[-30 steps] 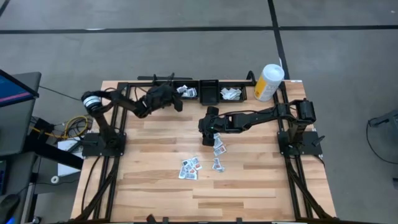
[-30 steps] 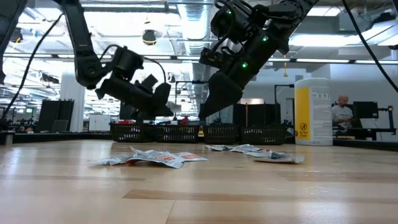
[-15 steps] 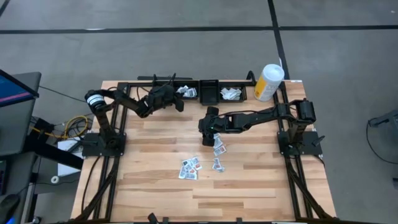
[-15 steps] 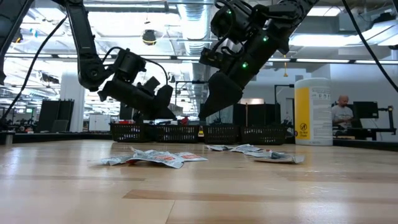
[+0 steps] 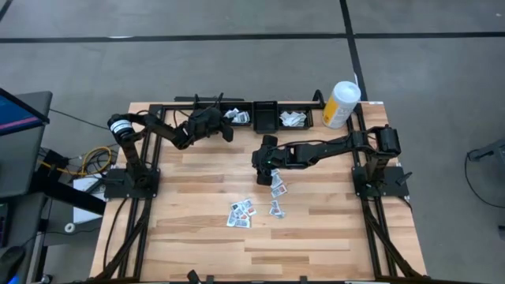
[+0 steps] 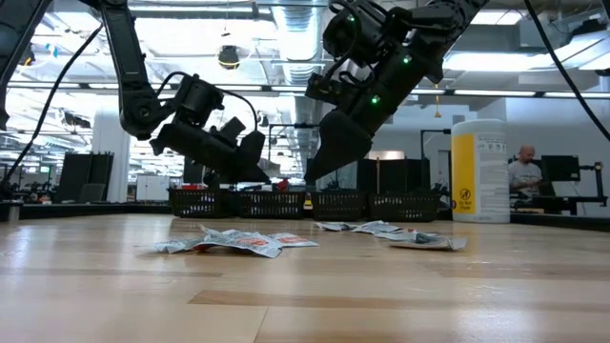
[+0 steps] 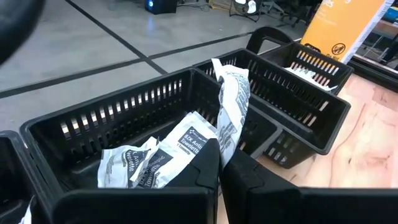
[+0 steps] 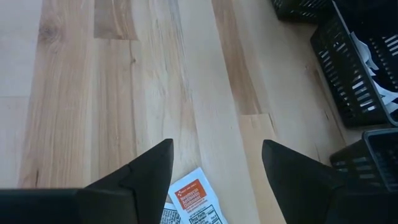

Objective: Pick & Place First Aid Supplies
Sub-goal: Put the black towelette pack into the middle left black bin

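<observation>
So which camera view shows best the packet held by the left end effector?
The left wrist view: the packet stands upright, pinched in the shut left end effector over a black basket. In the high view that end effector covers it. The low view and the right wrist view do not show it.

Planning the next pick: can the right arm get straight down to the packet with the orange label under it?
Probably yes: the right gripper hovers with jaws open directly above that packet, with only other packets close by.
</observation>
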`<act>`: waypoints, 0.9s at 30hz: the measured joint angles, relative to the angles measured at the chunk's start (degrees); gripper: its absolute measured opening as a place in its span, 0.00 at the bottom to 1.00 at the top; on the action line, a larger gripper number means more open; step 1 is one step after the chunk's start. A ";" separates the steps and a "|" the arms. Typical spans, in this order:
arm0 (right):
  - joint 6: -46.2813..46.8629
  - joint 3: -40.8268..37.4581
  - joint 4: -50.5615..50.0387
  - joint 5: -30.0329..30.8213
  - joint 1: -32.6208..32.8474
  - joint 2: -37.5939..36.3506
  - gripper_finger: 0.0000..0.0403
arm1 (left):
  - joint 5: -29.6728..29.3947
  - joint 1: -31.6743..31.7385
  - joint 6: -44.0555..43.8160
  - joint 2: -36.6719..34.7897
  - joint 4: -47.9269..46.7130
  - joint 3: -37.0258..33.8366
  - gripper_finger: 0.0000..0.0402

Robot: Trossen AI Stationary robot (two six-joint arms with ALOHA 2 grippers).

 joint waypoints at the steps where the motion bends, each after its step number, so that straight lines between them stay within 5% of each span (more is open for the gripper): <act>1: 0.01 0.00 -0.01 -0.01 0.00 0.00 0.60 | -0.08 0.00 0.00 0.00 0.00 0.00 0.02; 11: 0.00 0.00 -0.02 0.00 0.00 0.00 0.60 | -0.23 0.00 0.00 0.00 0.00 0.00 0.04; 27: 0.01 0.00 -0.01 -0.02 0.00 0.00 0.60 | -0.22 -0.01 1.31 0.00 -0.09 0.00 0.31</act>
